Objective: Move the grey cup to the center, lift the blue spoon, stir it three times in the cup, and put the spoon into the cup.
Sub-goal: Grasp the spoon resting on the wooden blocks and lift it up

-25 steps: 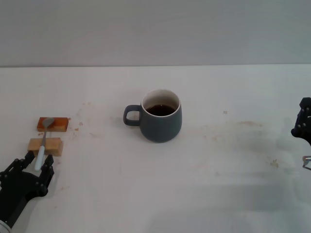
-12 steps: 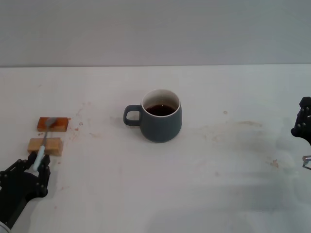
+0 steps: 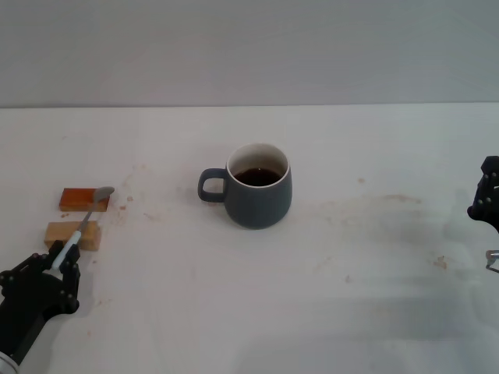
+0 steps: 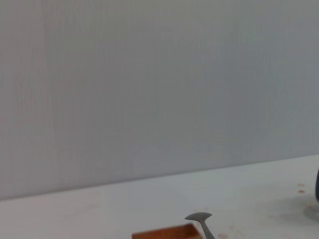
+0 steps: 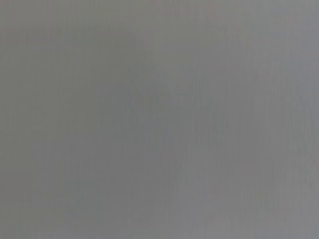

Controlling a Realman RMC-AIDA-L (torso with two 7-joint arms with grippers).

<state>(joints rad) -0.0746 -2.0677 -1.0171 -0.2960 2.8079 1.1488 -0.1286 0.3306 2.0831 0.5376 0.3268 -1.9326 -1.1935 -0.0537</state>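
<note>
So the cup [image 3: 258,190] sits about mid-table [image 3: 327,312], upright, handle pointing to the robot's left, dark liquid inside against the white lining. Way off on the left side, the left gripper [image 3: 56,267] is clamped on the pale blue handle end of the spoon [image 3: 80,227]. The spoon is tilted, grey shaft running up and away from the gripper, passing over the tan block [image 3: 72,234], with the oval bowl ending up right at the far corner of the orange-brown block [image 3: 83,199]. Can't really tell from the head view whether the bowl is touching that block or hanging just above it. The left wrist view catches the spoon bowl [image 4: 199,217] poking up next to the orange-brown block's top edge [image 4: 164,233], with the wall behind. The two blocks lie one behind the other, near each other but apart, both well apart from the cup. The right gripper [image 3: 486,204] is parked at the far right edge of the table, mostly cut off, its fingers shut on nothing. Right wrist view is just flat grey. A few brownish stains are scattered on the table.
</note>
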